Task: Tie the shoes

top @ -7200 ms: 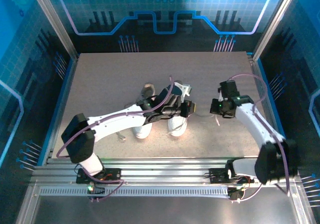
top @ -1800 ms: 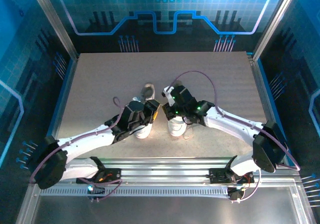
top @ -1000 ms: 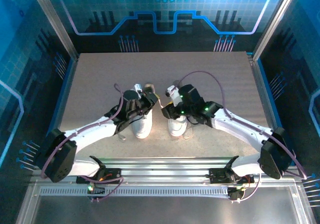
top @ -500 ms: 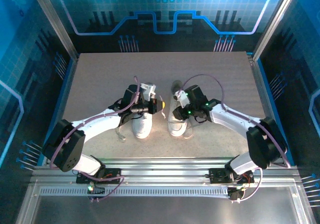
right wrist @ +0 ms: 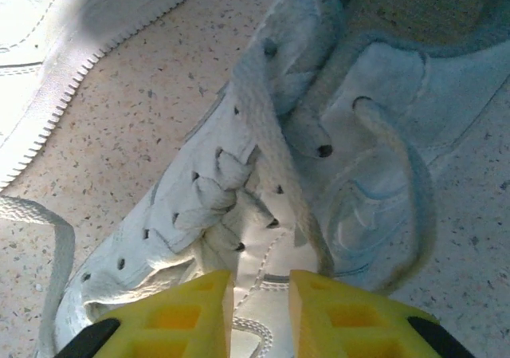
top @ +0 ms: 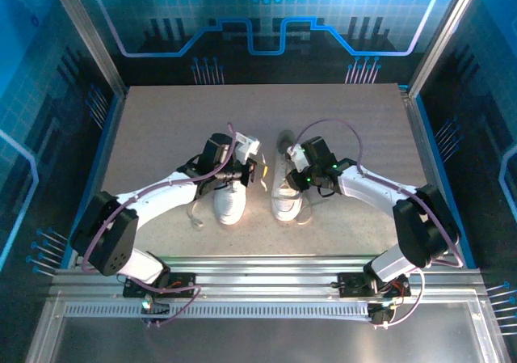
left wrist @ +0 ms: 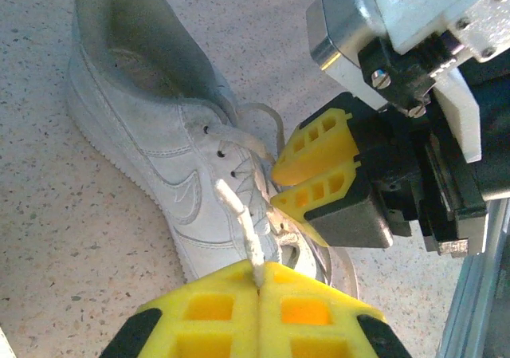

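Two white shoes stand side by side mid-table, the left shoe (top: 230, 205) and the right shoe (top: 285, 201). My left gripper (top: 257, 170) hovers between them, shut on a white lace (left wrist: 241, 217) whose loose end sticks out from its yellow fingertips (left wrist: 260, 273). My right gripper (top: 294, 179) hangs low over the right shoe's lacing (right wrist: 231, 182). Its jaws (right wrist: 260, 296) stand a narrow gap apart over the tongue, with nothing clearly between them. The right gripper's yellow fingers (left wrist: 317, 147) also show close beside the held lace.
A loose lace (top: 194, 214) trails left of the left shoe, and another loose lace (right wrist: 49, 238) lies on the speckled table (top: 161, 128). The left shoe's sole edge (right wrist: 48, 23) lies close by. An aluminium rail (top: 258, 270) runs along the near edge.
Both grippers have come in over the shoes and drawn close together. The left one came down with the lace still held. The right gripper's jaws have widened.
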Motion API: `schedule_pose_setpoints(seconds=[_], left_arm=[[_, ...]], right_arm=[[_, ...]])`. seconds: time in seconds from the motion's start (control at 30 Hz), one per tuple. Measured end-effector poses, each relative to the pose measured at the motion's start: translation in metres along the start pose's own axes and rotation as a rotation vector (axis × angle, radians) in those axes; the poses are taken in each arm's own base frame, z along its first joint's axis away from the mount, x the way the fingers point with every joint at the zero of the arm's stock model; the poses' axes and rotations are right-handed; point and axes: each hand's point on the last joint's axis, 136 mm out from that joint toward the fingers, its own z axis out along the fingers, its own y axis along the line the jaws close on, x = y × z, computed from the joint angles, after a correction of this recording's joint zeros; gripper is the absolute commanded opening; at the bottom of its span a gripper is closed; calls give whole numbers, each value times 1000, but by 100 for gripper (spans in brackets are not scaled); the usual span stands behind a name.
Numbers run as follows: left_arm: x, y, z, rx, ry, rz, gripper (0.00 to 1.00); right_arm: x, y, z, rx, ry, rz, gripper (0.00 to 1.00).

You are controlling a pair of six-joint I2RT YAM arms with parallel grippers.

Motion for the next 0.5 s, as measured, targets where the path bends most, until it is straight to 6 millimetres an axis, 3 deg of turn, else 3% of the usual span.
schedule_pose_setpoints(seconds=[0.43,0.5], left_arm=[[11,4,6,-6,38,4,0],[11,3,6,-5,40,8,0]], right_arm=[[4,-14,10,53,35,8,23],[4,-13,10,50,43,12,17]])
